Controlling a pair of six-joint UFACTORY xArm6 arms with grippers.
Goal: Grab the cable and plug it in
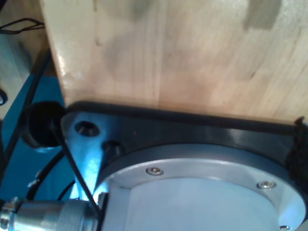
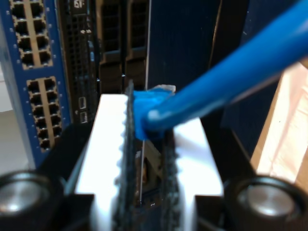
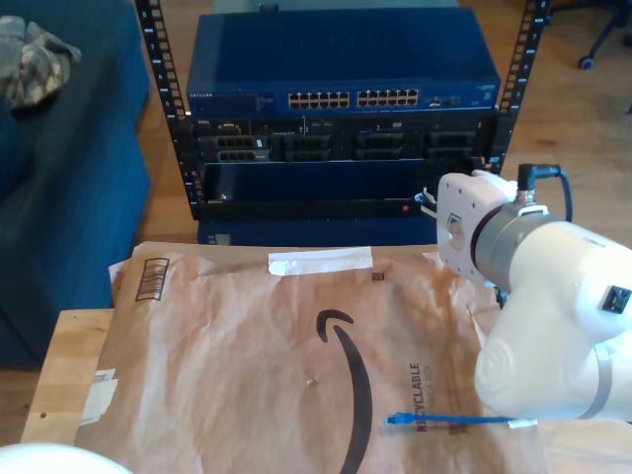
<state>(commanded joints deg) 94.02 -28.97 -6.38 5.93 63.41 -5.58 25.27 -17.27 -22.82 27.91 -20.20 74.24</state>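
Cable, bright blue, is pinched in my second gripper. The jaws are closed down to approx. the cable's own thickness, with the toothed dark fingers biting it just behind the plug. The plug end pokes past the fingertips, and the rest of the cable slants away from the jaws. Beyond it in the second wrist view stands the blue network switch with its rows of ports, plus darker rack units beside it. Plug and switch are apart, no contact.

In the exterior view a length of the same blue cable lies flat on the brown cardboard sheet, near the exterior view's bottom right, and its one end runs under a white arm. That arm bulks over the exterior view's right side and its round wrist end faces toward the rack. The switch sits at the top of the rack, ports facing the table. The cardboard covers most of the wooden table.

The first wrist view looks down at pale wood, a black base plate and a silver round flange w/ screws. My first gripper is open, and it has nothing.
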